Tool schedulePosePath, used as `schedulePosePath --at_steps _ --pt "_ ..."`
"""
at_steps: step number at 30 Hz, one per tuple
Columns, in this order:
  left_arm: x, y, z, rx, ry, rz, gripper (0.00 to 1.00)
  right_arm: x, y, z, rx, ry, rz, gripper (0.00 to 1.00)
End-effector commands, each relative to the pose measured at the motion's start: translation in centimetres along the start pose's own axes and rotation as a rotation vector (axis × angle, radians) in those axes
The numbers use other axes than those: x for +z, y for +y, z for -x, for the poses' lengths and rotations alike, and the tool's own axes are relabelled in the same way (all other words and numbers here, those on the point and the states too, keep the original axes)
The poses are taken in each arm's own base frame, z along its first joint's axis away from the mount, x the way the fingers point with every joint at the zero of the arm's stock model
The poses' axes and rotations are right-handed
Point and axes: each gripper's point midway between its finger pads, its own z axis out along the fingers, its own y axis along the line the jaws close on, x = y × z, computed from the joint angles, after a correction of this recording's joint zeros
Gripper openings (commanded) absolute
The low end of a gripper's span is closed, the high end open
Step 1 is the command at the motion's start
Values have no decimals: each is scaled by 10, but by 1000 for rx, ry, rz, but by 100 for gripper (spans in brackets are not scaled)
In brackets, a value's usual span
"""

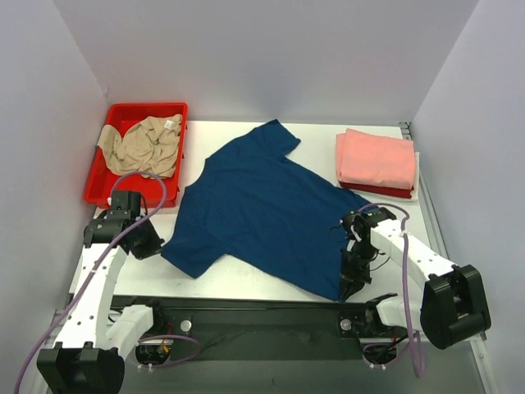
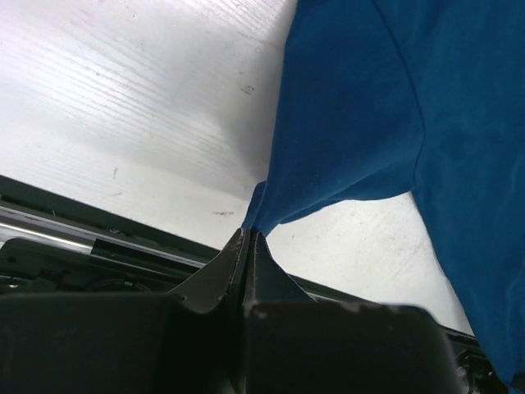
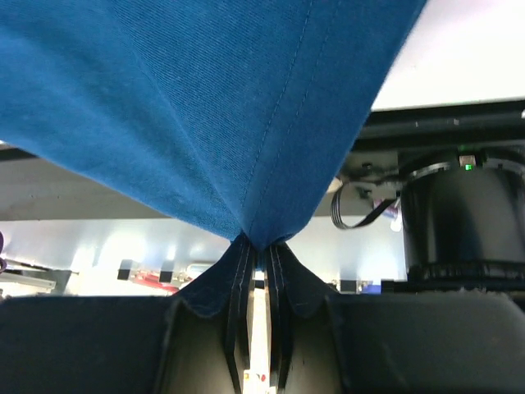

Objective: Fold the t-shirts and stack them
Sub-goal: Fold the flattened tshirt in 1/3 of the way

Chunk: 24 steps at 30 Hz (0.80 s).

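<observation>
Plainly, the navy blue t-shirt point(image 1: 262, 213) is spread nearly flat and on a slant across the white table point(image 1: 234, 277), and no print is seen on its upward face. Its near-left corner, seemingly a sleeve end, is pinched by the left gripper point(image 2: 247, 235), whose jaws are closed tight on a small peak of cloth. Its near-right corner is pinched in the same way by the right gripper point(image 3: 258, 245), with a stitched seam seen running down into the closed jaws. At both pinches the fabric is drawn up into a cone and lifted slightly off the table.

The cloth is judged to be light, thin and quite limp. No shape will be kept by it on its own, so any unsupported part can be expected to sag and drag. Little friction against the smooth tabletop is likely, so the whole shirt may slide when pulled. Seamed edges and corners are the better places to be taken hold of, since the doubled cloth there is less apt to slip from thin fingers. Both corners should be moved together, or the fold will be skewed.

A beige t-shirt point(image 1: 143, 144) is left crumpled in the red bin point(image 1: 177, 110) at the far left. At the far right, a folded salmon-pink t-shirt point(image 1: 376, 158) is stacked on a folded red t-shirt point(image 1: 381, 191).
</observation>
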Motion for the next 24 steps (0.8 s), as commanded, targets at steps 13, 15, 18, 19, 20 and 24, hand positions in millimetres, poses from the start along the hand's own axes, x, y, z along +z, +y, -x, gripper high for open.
schedulePosePath --at_steps 13,15,18,19,20,24 --pt "-14 -70 62 86 -84 -209 0 -15 -6 12 89 -7 -1 0" --pt "-9 -90 71 122 -90 -238 0 -20 -4 20 105 -27 25 0" --pt "-8 -120 83 170 -106 -278 0 -25 -2 34 129 -52 61 0" --pt "-8 -127 88 180 -114 -288 0 -25 -1 37 131 -58 67 0" --pt "-7 -137 94 195 -115 -293 0 -26 -2 40 137 -55 71 0" --pt "-4 -175 106 256 -124 -343 0 -24 -3 53 159 -66 88 0"
